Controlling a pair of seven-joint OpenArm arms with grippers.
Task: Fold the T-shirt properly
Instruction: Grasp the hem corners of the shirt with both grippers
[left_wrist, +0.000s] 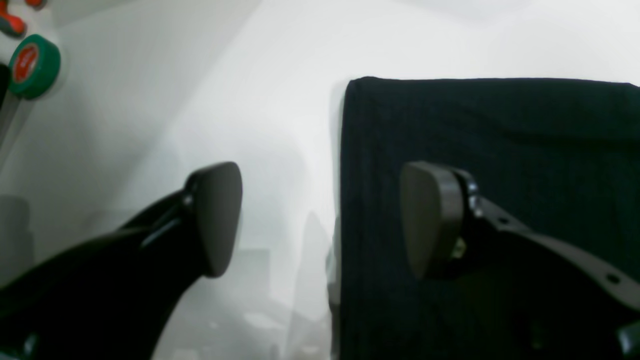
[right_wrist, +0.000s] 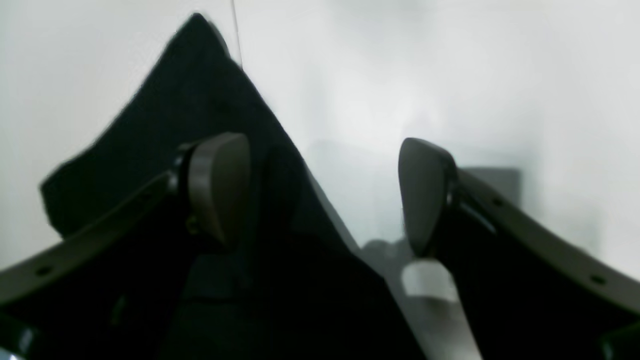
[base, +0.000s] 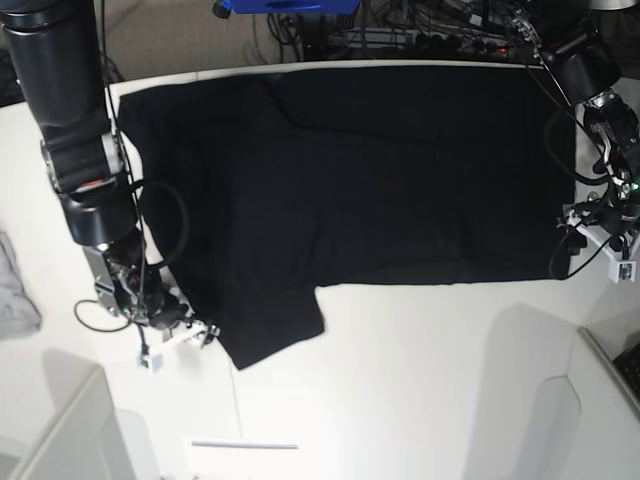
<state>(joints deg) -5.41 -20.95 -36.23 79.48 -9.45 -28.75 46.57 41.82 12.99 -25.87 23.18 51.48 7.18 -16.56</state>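
Left wrist view shows the left gripper partly open and holding nothing. One pad hangs over the black T-shirt, and the other pad hangs over the bare white table. The shirt's straight edge runs between the two pads. Far off past the gripper sits a green roll of tape.

The right gripper is open too, with nothing in it. A pointed part of the shirt lies under one pad, and white table lies under the other.

From the base view, the shirt is spread flat across the far half of the table, plain side up. A small grey cloth lies at the table's edge, well apart from the shirt. Cables and a blue thing sit behind the table.
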